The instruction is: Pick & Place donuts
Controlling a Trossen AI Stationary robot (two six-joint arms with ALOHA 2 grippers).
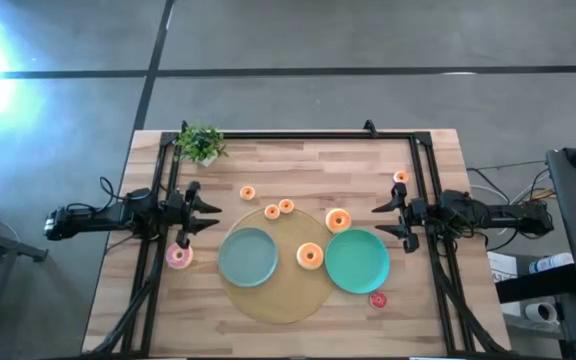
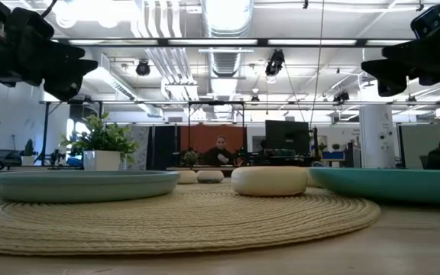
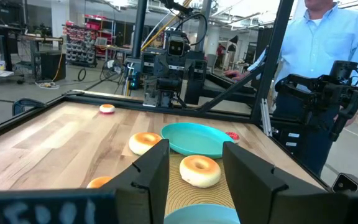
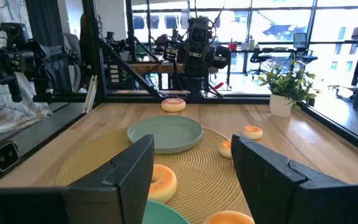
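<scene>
Several small donuts lie on the wooden table: orange ones (image 1: 247,193) (image 1: 271,211) (image 1: 337,220) (image 1: 310,256), a pink one (image 1: 178,257) at the left and a red one (image 1: 378,299) at the near right. A grey-blue plate (image 1: 248,257) rests on a round woven mat (image 1: 273,305), and a teal plate rests mostly on the bare table beside it. My left gripper (image 1: 206,212) hangs open and level above the table's left side, pointing right. My right gripper (image 1: 380,220) hangs open and level at the right side, pointing left. Neither gripper has anything between its fingers (image 3: 151,174) (image 4: 132,174).
A small potted plant (image 1: 201,143) stands at the far left corner. A black frame (image 1: 298,134) runs along the table's far and side edges. One more small donut (image 1: 400,177) lies by the right frame rail. A person in a blue shirt (image 3: 319,37) stands beyond the table.
</scene>
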